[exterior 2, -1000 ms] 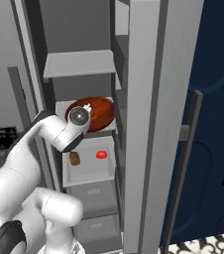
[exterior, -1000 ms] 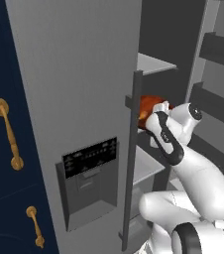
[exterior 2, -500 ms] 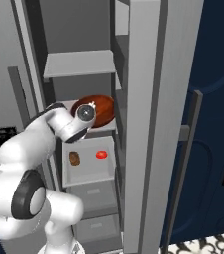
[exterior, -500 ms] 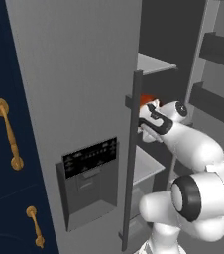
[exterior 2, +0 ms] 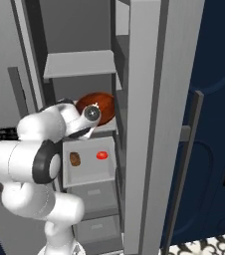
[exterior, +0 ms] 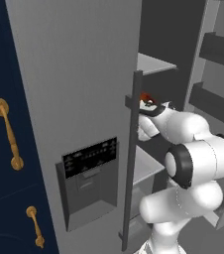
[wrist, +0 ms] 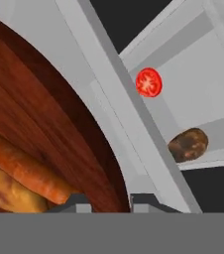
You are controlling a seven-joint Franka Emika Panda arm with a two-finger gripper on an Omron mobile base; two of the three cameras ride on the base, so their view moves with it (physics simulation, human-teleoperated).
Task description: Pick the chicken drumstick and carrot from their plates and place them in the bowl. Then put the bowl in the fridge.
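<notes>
I am at the last step: putting the round brown wooden bowl (wrist: 39, 124) into the tall grey fridge (exterior: 79, 99). The long orange carrot (wrist: 25, 171) and the golden-brown chicken drumstick (wrist: 7, 191) both lie inside the bowl. The jaws of my gripper (wrist: 104, 201) are clamped on the bowl's rim. From the right base view, the bowl (exterior 2: 97, 105) sits at the flat grey fridge shelf (exterior 2: 104, 127), but I cannot tell if it rests on it. Below, a white tray (exterior 2: 87, 172) holds a small red tomato (wrist: 148, 82) and a brown lumpy potato (wrist: 188, 145). Next I think I should set the bowl down flat, then let go. The dark panel (exterior: 90, 156) on the door has marks too small to read.
</notes>
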